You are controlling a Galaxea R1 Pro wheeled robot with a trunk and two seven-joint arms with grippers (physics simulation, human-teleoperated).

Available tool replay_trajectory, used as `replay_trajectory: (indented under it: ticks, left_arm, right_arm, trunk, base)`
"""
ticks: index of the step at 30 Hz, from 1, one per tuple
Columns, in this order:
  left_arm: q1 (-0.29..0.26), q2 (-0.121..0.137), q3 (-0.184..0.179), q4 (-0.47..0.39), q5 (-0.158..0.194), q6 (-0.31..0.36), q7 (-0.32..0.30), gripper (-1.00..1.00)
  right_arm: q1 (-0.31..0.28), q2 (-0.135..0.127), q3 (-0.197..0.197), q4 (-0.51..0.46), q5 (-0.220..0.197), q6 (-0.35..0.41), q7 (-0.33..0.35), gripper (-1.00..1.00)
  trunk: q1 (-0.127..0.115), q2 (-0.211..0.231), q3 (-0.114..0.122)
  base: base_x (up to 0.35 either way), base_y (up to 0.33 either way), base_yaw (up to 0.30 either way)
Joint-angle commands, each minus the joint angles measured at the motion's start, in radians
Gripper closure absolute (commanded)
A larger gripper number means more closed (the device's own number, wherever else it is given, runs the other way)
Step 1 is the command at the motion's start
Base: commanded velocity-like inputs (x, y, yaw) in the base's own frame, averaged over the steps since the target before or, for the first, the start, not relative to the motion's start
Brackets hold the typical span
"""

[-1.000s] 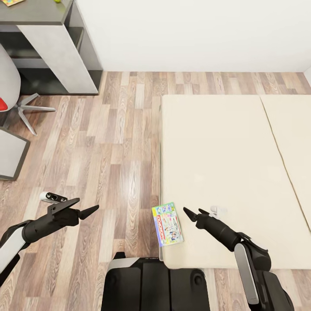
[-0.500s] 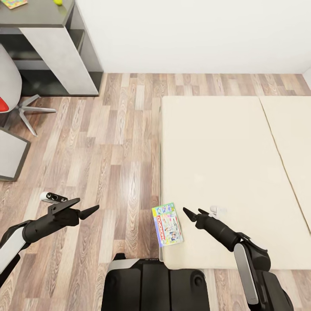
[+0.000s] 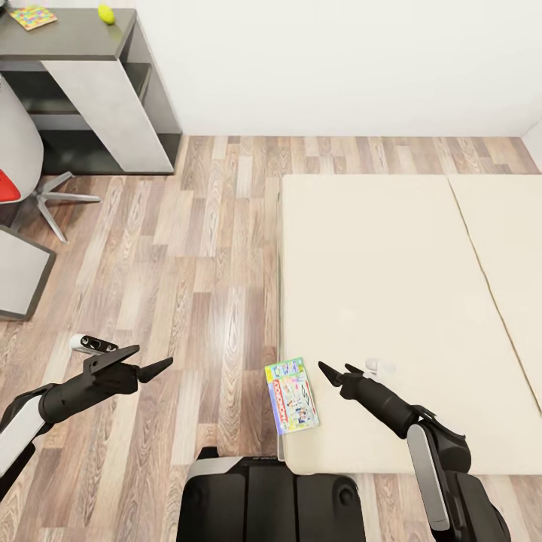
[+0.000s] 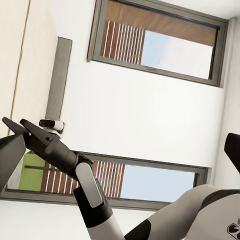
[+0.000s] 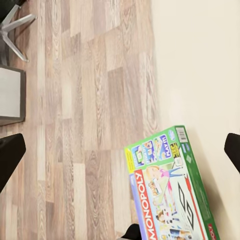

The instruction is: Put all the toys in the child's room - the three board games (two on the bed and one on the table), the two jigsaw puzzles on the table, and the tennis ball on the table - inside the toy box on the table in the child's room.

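Observation:
The Monopoly board game [image 3: 292,395] lies flat on the near left corner of the cream bed [image 3: 391,286], its left side hanging over the edge. My right gripper [image 3: 333,368] hovers open just right of it; in the right wrist view the box [image 5: 170,192] sits below the spread fingers [image 5: 11,155]. Over the wooden floor to the left of the bed, my left gripper [image 3: 154,355] is open and empty. At the far upper left, a jigsaw puzzle [image 3: 33,16] and the yellow-green tennis ball [image 3: 106,13] rest on the table [image 3: 75,36]. The toy box is out of view.
A white swivel chair [image 3: 19,162] with a red patch stands left of the table's white drawer unit [image 3: 113,113]. A grey cabinet corner [image 3: 19,275] juts in at the left edge. Wooden floor [image 3: 203,256] runs between the table and the bed. My right arm [image 4: 65,160] crosses the left wrist view.
The whole head view has shifted down a little, bringing more of the table top with the puzzle and ball into sight. Both arms and the Monopoly box keep their places.

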Motion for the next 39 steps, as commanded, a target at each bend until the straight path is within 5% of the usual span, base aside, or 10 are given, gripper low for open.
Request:
replay_trajectory:
  ticks: [1, 10, 19, 25, 27, 33, 39]
  left_arm:
    - [-0.001, 0.001, -0.002, 0.001, 0.004, 0.005, -0.002, -1.0]
    - [-0.001, 0.008, 0.006, 0.0, 0.003, 0.004, -0.002, -1.0]
    - [-0.001, 0.011, 0.085, 0.0, -0.025, 0.004, 0.002, -1.0]
    - [-0.002, 0.011, 0.133, 0.007, -0.205, 0.006, 0.0, -1.0]
    - [-0.002, 0.011, 0.182, 0.018, -0.256, 0.009, -0.004, -1.0]
    - [-0.002, 0.012, 0.236, 0.03, -0.29, 0.008, 0.02, -1.0]
    - [-0.004, 0.009, 0.245, 0.031, -0.355, 0.007, 0.176, -1.0]
  right_arm:
    - [-0.001, 0.001, -0.003, -0.001, -0.004, 0.008, 0.003, -1.0]
    - [-0.001, -0.002, -0.003, 0.004, -0.004, 0.008, 0.003, -1.0]
    - [-0.002, -0.005, -0.007, 0.005, -0.007, 0.008, 0.005, -1.0]
    - [-0.002, -0.005, -0.007, 0.005, -0.012, 0.008, 0.005, -1.0]
    - [-0.002, -0.006, -0.008, 0.005, -0.013, 0.009, 0.005, -1.0]
    - [-0.002, -0.005, -0.008, 0.005, -0.007, 0.008, 0.004, -1.0]
    - [-0.001, -0.005, -0.006, 0.005, -0.005, 0.008, 0.003, -1.0]
  trunk:
    - [0.001, -0.001, 0.001]
    - [0.001, -0.001, 0.015]
    - [0.001, -0.001, 0.03]
    - [0.001, -0.001, 0.04]
    - [0.001, -0.001, 0.043]
    - [0.001, -0.001, 0.053]
    - [0.001, -0.001, 0.063]
  base:
    - [0.0, 0.0, 0.0]
    - [0.0, 0.0, 0.0]
    - [0.0, 0.0, 0.0]
    - [0.0, 0.0, 0.0]
    - [0.0, 0.0, 0.0]
    - [0.0, 0.0, 0.0]
    - [0.0, 0.0, 0.0]
